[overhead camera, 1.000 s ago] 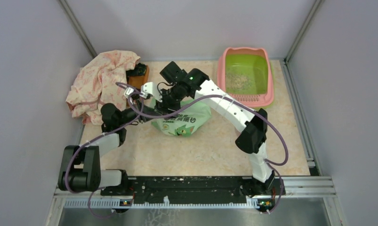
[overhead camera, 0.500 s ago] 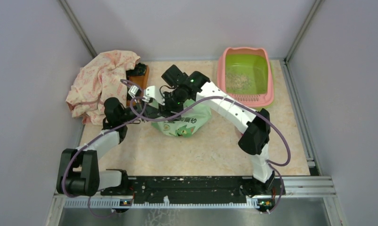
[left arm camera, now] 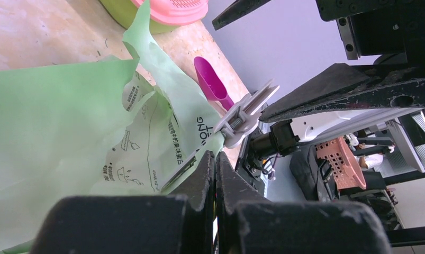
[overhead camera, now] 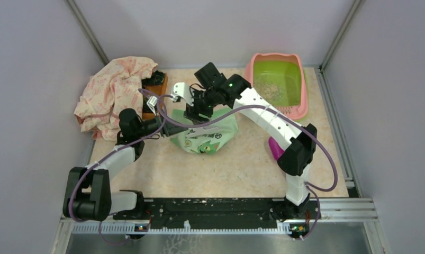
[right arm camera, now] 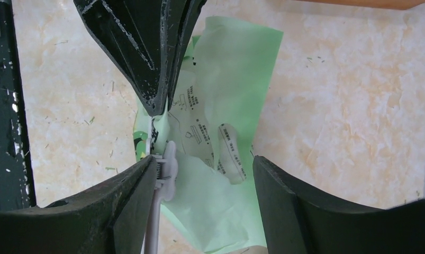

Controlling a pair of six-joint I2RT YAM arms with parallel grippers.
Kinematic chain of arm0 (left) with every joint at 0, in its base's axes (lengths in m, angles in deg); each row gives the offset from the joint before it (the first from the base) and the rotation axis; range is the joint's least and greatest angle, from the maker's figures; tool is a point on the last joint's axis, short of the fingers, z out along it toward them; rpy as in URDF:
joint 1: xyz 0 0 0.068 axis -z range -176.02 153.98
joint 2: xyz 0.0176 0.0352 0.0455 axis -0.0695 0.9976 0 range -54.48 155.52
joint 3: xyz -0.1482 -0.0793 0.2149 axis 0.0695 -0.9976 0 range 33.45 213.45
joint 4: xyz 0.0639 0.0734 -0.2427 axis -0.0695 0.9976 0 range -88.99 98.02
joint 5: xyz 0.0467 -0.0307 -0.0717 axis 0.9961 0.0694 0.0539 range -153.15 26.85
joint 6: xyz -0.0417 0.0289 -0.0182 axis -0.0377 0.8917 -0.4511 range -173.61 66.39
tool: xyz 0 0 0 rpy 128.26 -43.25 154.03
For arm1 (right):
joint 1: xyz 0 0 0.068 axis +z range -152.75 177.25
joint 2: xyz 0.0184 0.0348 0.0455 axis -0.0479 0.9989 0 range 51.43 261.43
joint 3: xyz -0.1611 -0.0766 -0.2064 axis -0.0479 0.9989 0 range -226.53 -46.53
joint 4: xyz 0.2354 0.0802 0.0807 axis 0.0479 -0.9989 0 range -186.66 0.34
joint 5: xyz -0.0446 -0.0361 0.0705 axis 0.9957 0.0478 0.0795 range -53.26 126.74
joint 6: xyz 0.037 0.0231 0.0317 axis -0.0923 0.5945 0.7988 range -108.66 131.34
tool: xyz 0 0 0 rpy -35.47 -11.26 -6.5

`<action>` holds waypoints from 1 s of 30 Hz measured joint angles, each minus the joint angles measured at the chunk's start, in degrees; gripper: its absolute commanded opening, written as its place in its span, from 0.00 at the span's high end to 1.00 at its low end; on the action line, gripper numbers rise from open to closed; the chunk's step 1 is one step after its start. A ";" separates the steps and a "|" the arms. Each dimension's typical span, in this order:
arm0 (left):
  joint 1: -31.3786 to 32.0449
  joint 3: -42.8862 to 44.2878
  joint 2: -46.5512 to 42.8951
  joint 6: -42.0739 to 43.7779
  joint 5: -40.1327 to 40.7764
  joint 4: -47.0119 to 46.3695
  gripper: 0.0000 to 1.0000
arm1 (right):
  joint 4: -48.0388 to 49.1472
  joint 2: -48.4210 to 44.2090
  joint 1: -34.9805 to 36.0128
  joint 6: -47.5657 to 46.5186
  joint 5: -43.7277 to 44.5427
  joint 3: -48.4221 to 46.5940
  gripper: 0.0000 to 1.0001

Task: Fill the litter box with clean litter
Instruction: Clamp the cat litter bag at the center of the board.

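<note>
Pinches bag (overhead camera: 202, 136) mid-frame in tight-closed left hand (left arm camera: 214, 159), right hand (right arm camera: 202, 174) wide apart, empty, by clip (right arm camera: 165, 169); risks dropping bag and spilling through thin-edge slip.

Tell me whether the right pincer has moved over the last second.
Yes. In the top view the right pincer has shifted rightward, closer to the litter box, staying above the green bag.
</note>
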 measured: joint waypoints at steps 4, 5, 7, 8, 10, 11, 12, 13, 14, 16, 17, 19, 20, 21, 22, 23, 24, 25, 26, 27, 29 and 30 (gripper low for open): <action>0.11 0.24 0.00 0.31 -0.02 0.57 1.00 | -1.33 0.37 0.00 0.20 -0.48 -0.26 0.34; 0.11 0.39 0.00 0.42 0.02 0.76 1.00 | -2.14 0.59 0.00 0.48 -0.70 -0.59 0.34; 0.11 0.74 0.00 0.85 0.26 1.18 1.00 | -3.17 0.87 -0.04 0.92 -1.33 -0.85 0.35; 0.11 0.83 0.00 1.09 0.33 1.33 1.00 | -3.43 0.92 -0.07 1.14 -1.73 -0.87 0.35; 0.11 0.92 0.00 1.40 0.37 1.55 1.00 | -4.13 0.98 -0.15 1.90 -2.51 -0.90 0.36; 0.11 0.92 0.00 1.46 0.37 1.62 1.00 | -4.59 0.98 -0.22 2.16 -2.93 -0.90 0.38; 0.11 0.92 0.00 1.46 0.37 1.68 1.00 | -4.87 1.01 -0.31 2.45 -3.26 -0.90 0.39; 0.13 0.92 0.00 1.46 0.37 1.70 1.00 | -5.14 1.01 -0.37 2.69 -3.56 -0.90 0.40; 0.11 0.92 0.00 1.46 0.37 1.70 1.00 | -5.31 1.03 -0.37 2.93 -3.78 -0.90 0.41; 0.13 0.94 0.00 1.46 0.37 1.73 1.00 | -5.70 1.11 -0.42 3.19 -4.24 -0.90 0.43; 0.11 0.94 0.00 1.46 0.37 1.73 1.00 | -5.81 1.18 -0.42 3.39 -4.37 -0.90 0.43; 0.11 0.94 0.00 1.49 0.37 1.73 1.00 | -6.08 1.49 -0.42 3.54 -4.70 -0.90 0.45; 0.13 0.94 0.00 1.49 0.37 1.73 1.00 | -6.23 1.60 -0.42 3.58 -4.72 -0.90 0.45; 0.13 0.96 0.00 1.49 0.37 1.73 1.00 | -6.49 1.86 -0.42 3.63 -4.76 -0.90 0.46; 0.13 0.96 0.00 1.49 0.37 1.73 1.00 | -6.51 1.88 -0.42 3.63 -4.76 -0.90 0.48; 0.11 1.03 0.00 1.51 0.39 1.75 1.00 | -6.58 2.05 -0.42 3.67 -4.74 -0.90 0.49; 0.13 1.07 0.00 1.53 0.37 1.77 1.00 | -6.60 2.29 -0.42 3.76 -4.76 -0.90 0.51; 0.11 1.18 0.00 1.57 0.39 1.81 1.00 | -6.62 2.47 -0.42 3.87 -4.76 -0.92 0.54; 0.11 1.31 0.00 1.66 0.42 1.92 1.00 | -6.64 2.73 -0.42 4.00 -4.79 -0.92 0.56; 0.13 1.40 0.02 1.68 0.48 2.01 1.00 | -6.64 2.99 -0.42 4.07 -4.79 -0.94 0.59; 0.13 1.57 0.09 1.73 0.52 2.21 1.00 | -6.80 3.72 -0.42 4.15 -4.92 -1.27 0.69; 0.11 1.60 0.13 1.70 0.57 2.21 1.00 | -6.82 4.00 -0.42 4.22 -4.98 -1.42 0.75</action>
